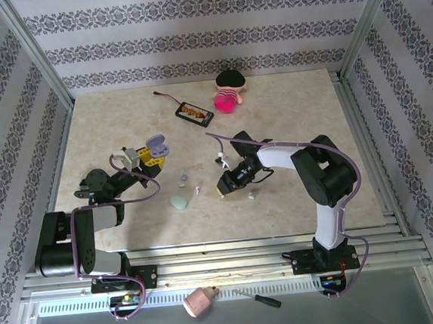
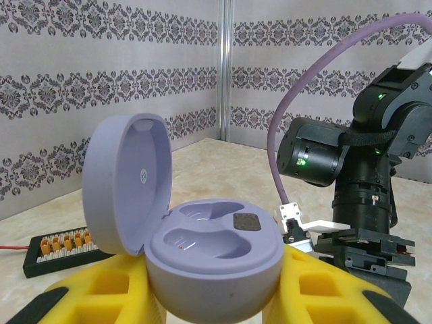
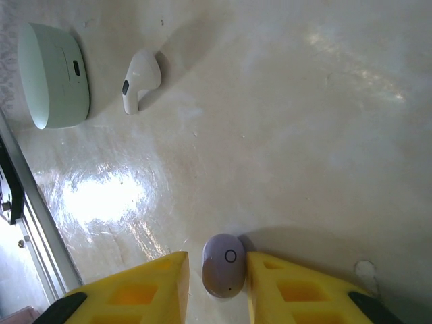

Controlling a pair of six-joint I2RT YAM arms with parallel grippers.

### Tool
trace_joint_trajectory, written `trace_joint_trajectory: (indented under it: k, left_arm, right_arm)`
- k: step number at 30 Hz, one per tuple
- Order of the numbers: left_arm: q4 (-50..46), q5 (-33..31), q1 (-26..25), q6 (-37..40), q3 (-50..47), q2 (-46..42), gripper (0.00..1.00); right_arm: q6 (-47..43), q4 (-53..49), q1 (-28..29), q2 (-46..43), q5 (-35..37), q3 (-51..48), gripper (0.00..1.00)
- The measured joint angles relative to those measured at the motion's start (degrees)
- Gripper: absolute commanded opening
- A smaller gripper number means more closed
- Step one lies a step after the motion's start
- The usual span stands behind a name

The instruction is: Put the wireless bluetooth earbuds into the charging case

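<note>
My left gripper (image 2: 216, 300) is shut on the lavender charging case (image 2: 212, 250), held above the table with its lid (image 2: 128, 182) swung open and both sockets empty. In the top view this case (image 1: 157, 146) sits at the left gripper (image 1: 150, 160). My right gripper (image 3: 217, 273) is down at the table, open around a lavender earbud (image 3: 224, 264); the right finger touches it and a small gap shows on the left. A white earbud (image 3: 140, 77) and a closed mint case (image 3: 54, 74) lie further off. In the top view the right gripper (image 1: 222, 187) covers the lavender earbud.
A mint case (image 1: 179, 202), a mint earbud (image 1: 182, 185), a white earbud (image 1: 197, 188) and another mint piece (image 1: 251, 197) lie between the arms. A black connector tray (image 1: 195, 112) and a pink object (image 1: 226, 100) sit at the back. The right arm (image 2: 364, 175) looms close to the held case.
</note>
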Motion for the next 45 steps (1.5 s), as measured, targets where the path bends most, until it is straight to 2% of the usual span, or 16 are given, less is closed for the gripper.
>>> trace_joint_trajectory:
  k: [10,15,22,25,28,32,38,45]
  left_arm:
    - [0.0,0.0,0.0,0.0,0.0,0.0,0.16]
    - [0.0,0.0,0.0,0.0,0.0,0.0,0.16]
    - [0.0,0.0,0.0,0.0,0.0,0.0,0.16]
    - [0.0,0.0,0.0,0.0,0.0,0.0,0.16]
    - [0.0,0.0,-0.1,0.0,0.0,0.0,0.16]
    - [0.0,0.0,-0.5,0.0,0.2,0.1,0.16]
    - [0.0,0.0,-1.5,0.1,0.4,0.7,0.16]
    - [0.0,0.0,-1.7,0.2,0.5,0.8,0.16]
  right_arm:
    - [1.2,-0.1,0.0,0.0,0.9,0.0,0.23]
    - [1.9,0.2,0.0,0.0,1.0,0.0,0.17]
    - [8.2,5.0,0.0,-4.5,6.4,-3.6,0.20]
    - [11.9,5.9,0.2,-9.8,13.2,-5.9,0.16]
    - [15.9,7.1,1.3,-16.4,22.8,-8.3,0.19]
    - [20.8,7.0,4.0,-22.4,36.1,-8.8,0.14]
    - [29.0,6.7,8.6,-23.8,52.7,-10.3,0.13]
    - [36.4,5.0,11.9,-22.8,62.1,-10.0,0.15]
